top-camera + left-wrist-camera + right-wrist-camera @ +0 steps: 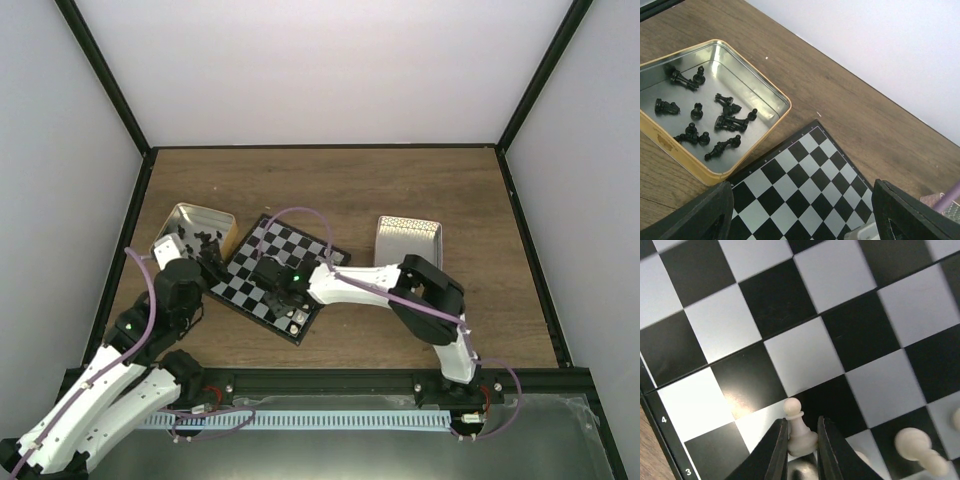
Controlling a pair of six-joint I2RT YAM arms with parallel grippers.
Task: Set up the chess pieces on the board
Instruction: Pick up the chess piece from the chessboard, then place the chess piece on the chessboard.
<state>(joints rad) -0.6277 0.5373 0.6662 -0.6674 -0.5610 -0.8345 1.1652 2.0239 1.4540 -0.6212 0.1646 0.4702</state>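
Board (275, 240) lies mid-table, turned cornerwise to the arms. Tin (185, 210) sits at its left, just beside the board's edge. Loose pieces (725, 121) lie inside the tin, most on their sides. Tray (408, 238) sits right of the board, apart from it. Towards the board's near corner, a pawn (799, 432) hangs head down between the right gripper's (801, 422) fingers, with further pieces (912, 444) beside it.

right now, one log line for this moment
right gripper shut on white pawn over board | left gripper open, empty | black pieces in tin
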